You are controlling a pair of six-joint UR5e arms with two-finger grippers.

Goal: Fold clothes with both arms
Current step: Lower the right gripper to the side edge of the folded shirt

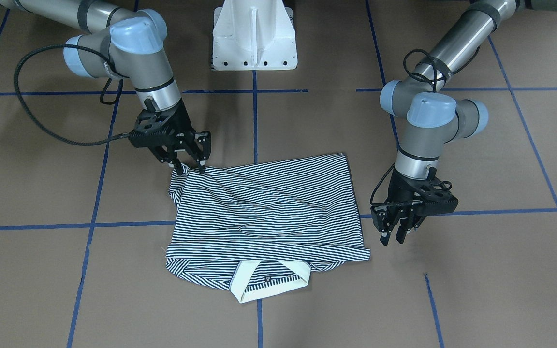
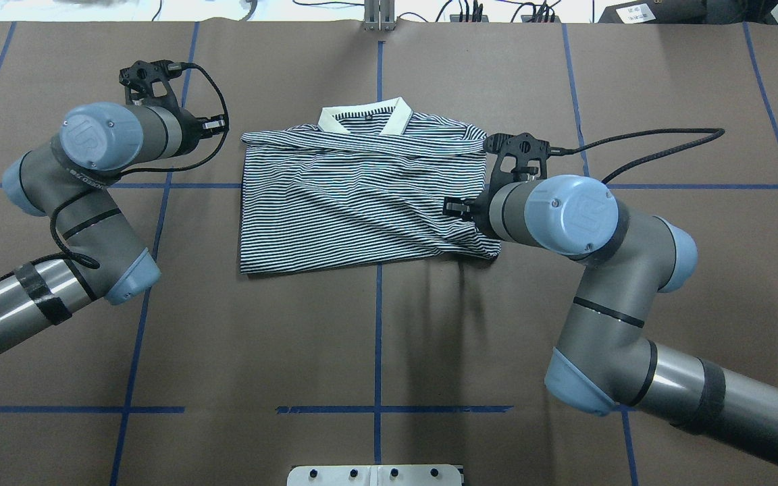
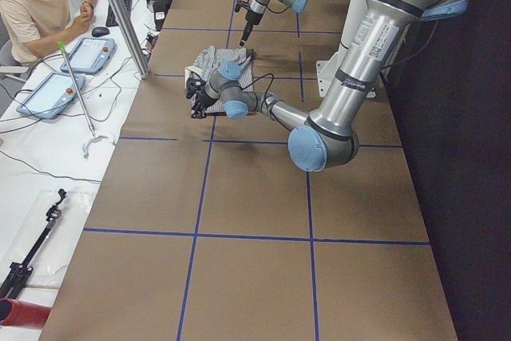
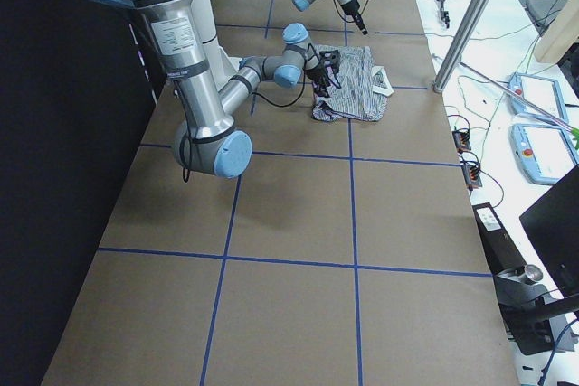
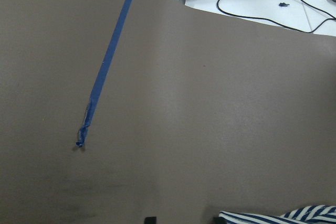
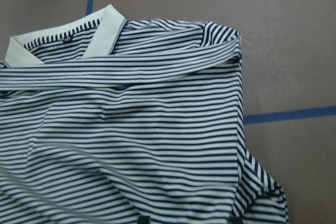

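Mid-fold on the brown counter (image 2: 564, 81): striped polo shirt (image 2: 362, 202) flat at centre, cream collar (image 2: 399, 118) at 12 o'clock, hem at 6, long axis running 9 to 3. At its 4 o'clock corner, right arm (image 2: 568, 216) with jaws parted above the rumpled cloth, apparently not clamped. At 10 o'clock, left arm (image 2: 102, 138) just off the shoulder corner, jaws slightly apart and gripping nothing, shirt toward 3 o'clock from them; by the look of it, right arm the nearer to a hold for the coming fold.
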